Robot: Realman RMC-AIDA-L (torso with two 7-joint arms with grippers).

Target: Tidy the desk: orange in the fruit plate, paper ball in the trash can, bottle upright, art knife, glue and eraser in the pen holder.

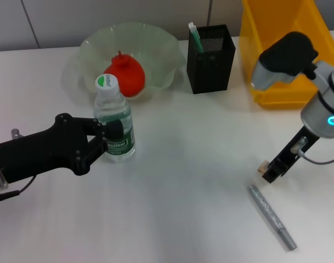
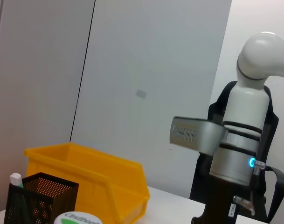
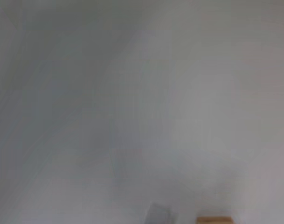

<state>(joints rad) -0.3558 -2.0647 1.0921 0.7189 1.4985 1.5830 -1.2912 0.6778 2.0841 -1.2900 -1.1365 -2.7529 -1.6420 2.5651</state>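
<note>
The bottle (image 1: 114,123) stands upright in front of the fruit plate (image 1: 90,49), and my left gripper (image 1: 109,133) is shut on nothing in front of it. Its white cap (image 2: 76,218) shows in the left wrist view. A pomegranate (image 1: 125,75) lies in the fruit plate. My right gripper (image 1: 270,172) points down at the table on the right, with the beige eraser (image 1: 261,166) at its tip. The grey art knife (image 1: 272,217) lies just in front. A green-and-white glue stick (image 1: 194,36) stands in the pen holder (image 1: 211,59). The paper ball is out of view.
The yellow trash can (image 1: 282,55) stands at the back right, next to the pen holder; both also show in the left wrist view, the trash can (image 2: 100,182) behind the pen holder (image 2: 39,200). A tan edge (image 3: 214,219) shows in the right wrist view.
</note>
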